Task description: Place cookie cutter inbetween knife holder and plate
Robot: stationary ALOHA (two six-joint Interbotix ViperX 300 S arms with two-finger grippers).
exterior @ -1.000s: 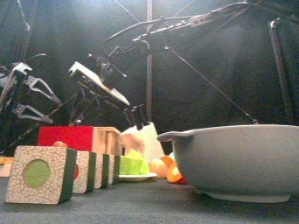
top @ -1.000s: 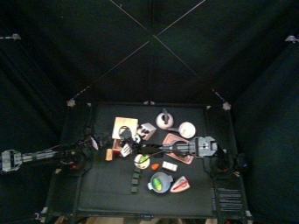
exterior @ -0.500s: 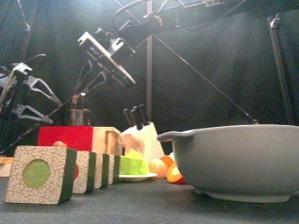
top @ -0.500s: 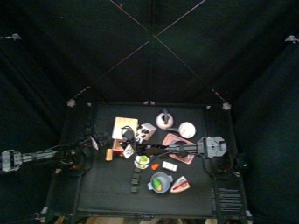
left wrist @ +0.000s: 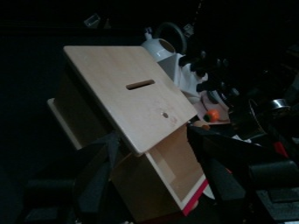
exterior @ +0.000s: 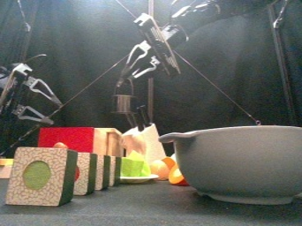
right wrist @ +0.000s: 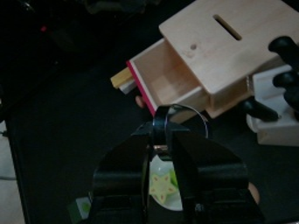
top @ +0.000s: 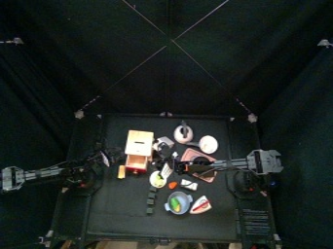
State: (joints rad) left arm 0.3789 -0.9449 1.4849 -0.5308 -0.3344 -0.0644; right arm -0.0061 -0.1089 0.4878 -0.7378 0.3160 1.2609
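My right gripper is shut on a metal ring cookie cutter and holds it in the air. In the front view the cutter hangs just above the knife holder, a white block with black handles. Under the gripper lies a small plate with green food on it. The knife holder stands beside a wooden box. In the top view the right gripper is between the knife holder and the plate. My left gripper rests open at the table's left, facing the box.
A big grey bowl stands near the front right. A row of wooden blocks and a red box are at the front left. The bowl, with coloured pieces in it, stands near the front edge, and a white cup at the back.
My right arm has drawn back to the right, carrying the cookie cutter from above the red box to above the knife holder. The left arm has not moved.
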